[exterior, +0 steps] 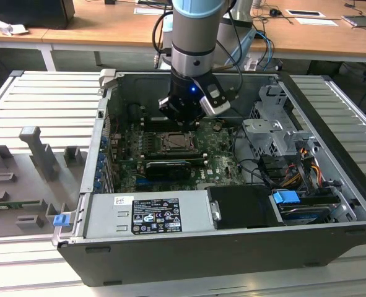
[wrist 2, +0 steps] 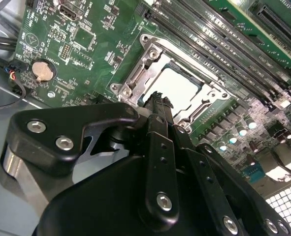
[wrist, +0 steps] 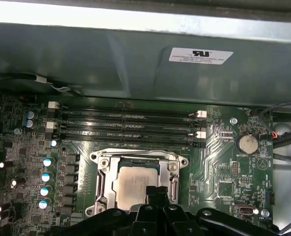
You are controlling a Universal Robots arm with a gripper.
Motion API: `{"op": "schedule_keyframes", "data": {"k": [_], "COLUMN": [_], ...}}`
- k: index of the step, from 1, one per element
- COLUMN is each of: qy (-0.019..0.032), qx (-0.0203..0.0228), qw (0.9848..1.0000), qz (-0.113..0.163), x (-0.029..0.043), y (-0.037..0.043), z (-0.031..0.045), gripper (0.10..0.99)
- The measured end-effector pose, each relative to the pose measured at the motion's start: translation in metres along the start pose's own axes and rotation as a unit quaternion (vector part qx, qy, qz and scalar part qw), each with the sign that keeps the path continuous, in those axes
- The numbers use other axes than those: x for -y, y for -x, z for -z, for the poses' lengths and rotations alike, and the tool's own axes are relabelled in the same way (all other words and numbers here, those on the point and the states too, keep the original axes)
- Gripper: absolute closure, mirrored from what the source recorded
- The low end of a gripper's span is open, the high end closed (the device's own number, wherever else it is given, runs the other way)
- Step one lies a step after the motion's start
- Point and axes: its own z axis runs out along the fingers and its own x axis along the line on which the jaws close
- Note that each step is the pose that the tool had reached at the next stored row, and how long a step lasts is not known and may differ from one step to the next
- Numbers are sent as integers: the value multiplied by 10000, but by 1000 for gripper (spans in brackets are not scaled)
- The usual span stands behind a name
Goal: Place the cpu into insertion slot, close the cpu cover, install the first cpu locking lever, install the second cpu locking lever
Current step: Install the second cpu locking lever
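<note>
Hovering my clenched, empty end effector (wrist 2: 157, 98) above the cover-framed pale cpu (wrist: 134, 186); exterior view adds the open case (exterior: 331, 117).

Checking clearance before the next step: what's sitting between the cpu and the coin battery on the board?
In the first wrist view, the cpu cover's metal side rail, then bare green motherboard with fine traces, lie between the cpu and the coin battery.

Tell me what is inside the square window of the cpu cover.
In both wrist views the cpu cover lies over the insertion slot, and the cpu's pale metal top shows through its window. The gripper covers the chip's near edge; the socket beneath the chip is hidden.
</note>
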Motion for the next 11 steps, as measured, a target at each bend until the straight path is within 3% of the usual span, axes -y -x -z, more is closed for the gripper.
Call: {"op": "schedule_keyframes", "data": {"k": [11], "qy": [0], "qx": [0], "qw": [10000], "qz": [0], "x": [52], "y": [-11], "z": [34], "gripper": [980]}}
